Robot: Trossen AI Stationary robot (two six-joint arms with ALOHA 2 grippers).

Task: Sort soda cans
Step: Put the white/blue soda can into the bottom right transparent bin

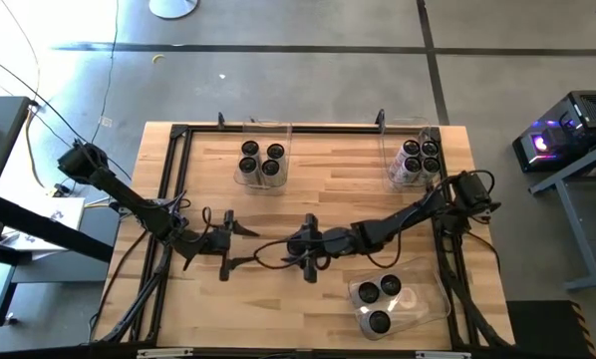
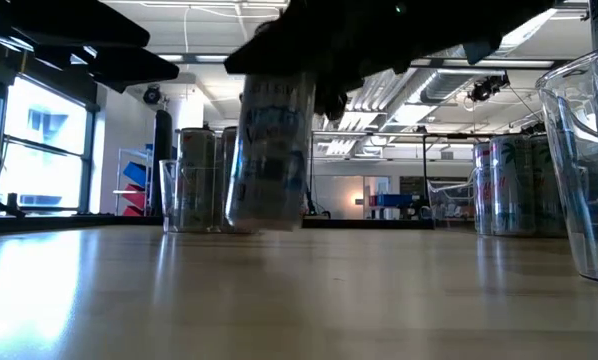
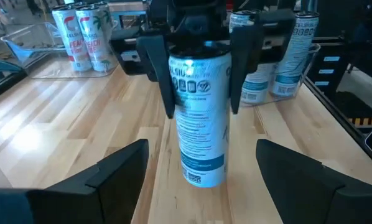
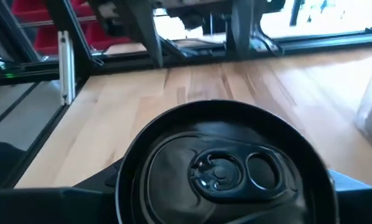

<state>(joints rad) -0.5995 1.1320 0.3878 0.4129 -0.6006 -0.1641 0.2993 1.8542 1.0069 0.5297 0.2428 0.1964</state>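
Soda can (image 3: 200, 118) upright, clamped in right claw (image 1: 308, 249); left claw (image 1: 225, 239) open opposite.

bare table centre (image 1: 268, 214), bins (image 1: 261, 165) at edges

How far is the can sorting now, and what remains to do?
Partly done: four cans stand in the far middle bin and four in the far right bin. In hand: the right gripper grips one blue-labelled can upright at table centre; the left gripper waits open beside it. Left: three cans in the near right bin.
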